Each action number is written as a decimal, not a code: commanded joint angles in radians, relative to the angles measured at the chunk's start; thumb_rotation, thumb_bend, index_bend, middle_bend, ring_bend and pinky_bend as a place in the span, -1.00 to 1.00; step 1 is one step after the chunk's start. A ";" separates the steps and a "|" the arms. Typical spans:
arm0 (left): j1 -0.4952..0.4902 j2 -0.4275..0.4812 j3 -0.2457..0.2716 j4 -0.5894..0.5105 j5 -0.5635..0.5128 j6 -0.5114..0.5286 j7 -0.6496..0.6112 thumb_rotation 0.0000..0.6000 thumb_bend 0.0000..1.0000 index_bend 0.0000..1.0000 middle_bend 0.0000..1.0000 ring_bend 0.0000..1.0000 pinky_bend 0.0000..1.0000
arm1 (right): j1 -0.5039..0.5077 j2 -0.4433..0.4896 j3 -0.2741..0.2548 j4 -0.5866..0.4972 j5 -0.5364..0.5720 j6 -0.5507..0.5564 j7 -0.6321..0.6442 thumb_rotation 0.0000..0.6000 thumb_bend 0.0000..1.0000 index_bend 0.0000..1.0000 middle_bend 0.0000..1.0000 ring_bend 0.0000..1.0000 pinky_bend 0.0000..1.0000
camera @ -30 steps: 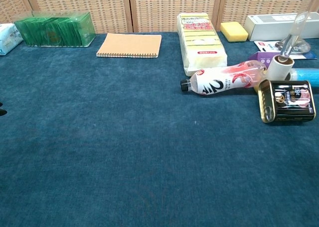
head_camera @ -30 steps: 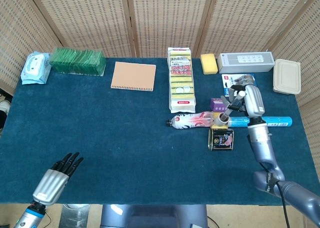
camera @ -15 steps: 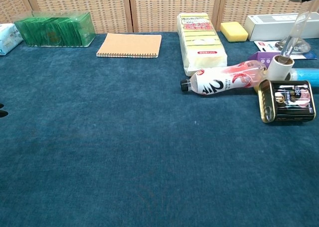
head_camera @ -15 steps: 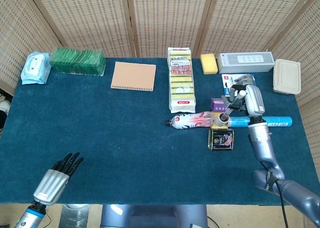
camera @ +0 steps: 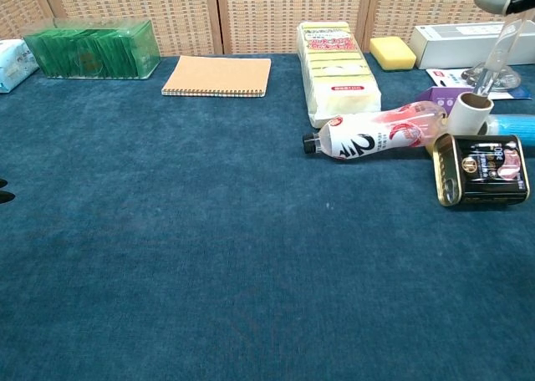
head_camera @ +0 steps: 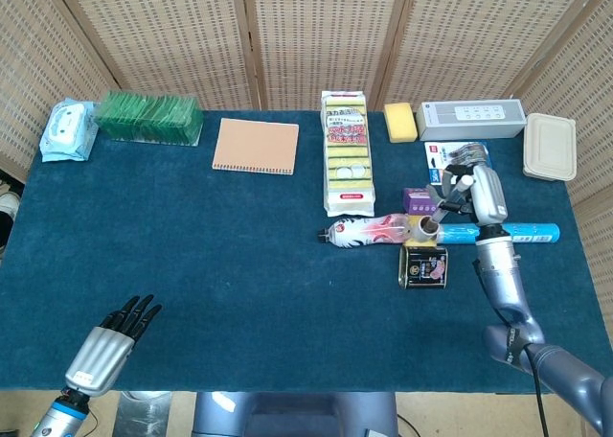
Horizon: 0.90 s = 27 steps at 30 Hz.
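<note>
The lint roller (head_camera: 428, 226) has a white paper roll and a clear handle, and the right hand (head_camera: 476, 190) grips the handle's upper end. It tilts, with the roll end down on a yellow sponge. The roll sits just behind the dark tin (head_camera: 424, 265), beside the pink bottle (head_camera: 367, 231).

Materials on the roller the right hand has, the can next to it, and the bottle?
Roller: white roll, looks like paper sheets on a hollow core; handle looks like clear plastic, see-through where the right hand holds it.
Can: likely metal, a bright rim around glossy black print.
Bottle: probably thin plastic, translucent under a pink-and-white wrap, dark cap.
</note>
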 commanded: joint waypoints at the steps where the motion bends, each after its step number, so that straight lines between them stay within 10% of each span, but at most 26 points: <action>1: 0.000 0.000 0.000 -0.002 -0.001 -0.001 0.003 1.00 -0.58 -0.92 -0.94 -0.91 -0.49 | 0.000 -0.012 -0.009 0.016 -0.007 0.002 0.006 1.00 -0.26 0.60 1.00 1.00 1.00; 27: 0.003 0.004 0.004 -0.004 -0.001 0.000 0.002 1.00 -0.58 -0.92 -0.94 -0.91 -0.49 | 0.015 -0.122 -0.046 0.166 -0.023 -0.013 0.033 1.00 -0.28 0.60 1.00 1.00 0.98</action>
